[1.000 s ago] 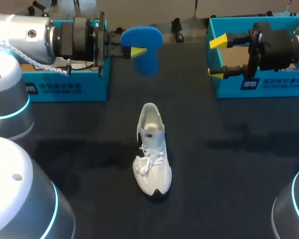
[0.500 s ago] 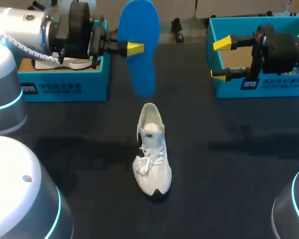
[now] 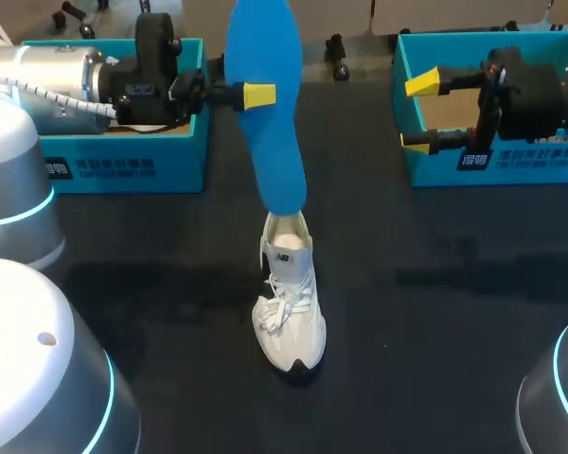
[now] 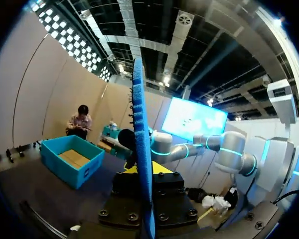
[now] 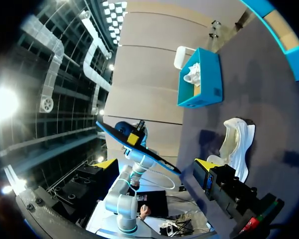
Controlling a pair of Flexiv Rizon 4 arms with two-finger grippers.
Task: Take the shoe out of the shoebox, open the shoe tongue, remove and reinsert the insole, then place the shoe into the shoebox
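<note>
Insole (image 3: 265, 113), clamped in left jaws, lower, perhaps touching shoe (image 3: 289, 303); right jaws apart.

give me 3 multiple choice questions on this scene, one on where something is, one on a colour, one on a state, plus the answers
1. Where is the white sneaker?
A. on the table, between the left shoebox and the right shoebox
B. inside the right shoebox
C. hanging in the air

2. What colour is the insole held by the left hand?
A. white
B. blue
C. yellow

3. What state is the right hand in?
A. shut on the insole
B. shut on the sneaker
C. open, holding nothing

Answers:
1 A: the sneaker stands on the dark tabletop with a teal box to either side.
2 B: the insole hanging above the sneaker's heel opening is bright blue.
3 C: its yellow tips stand apart with nothing between them.
</note>
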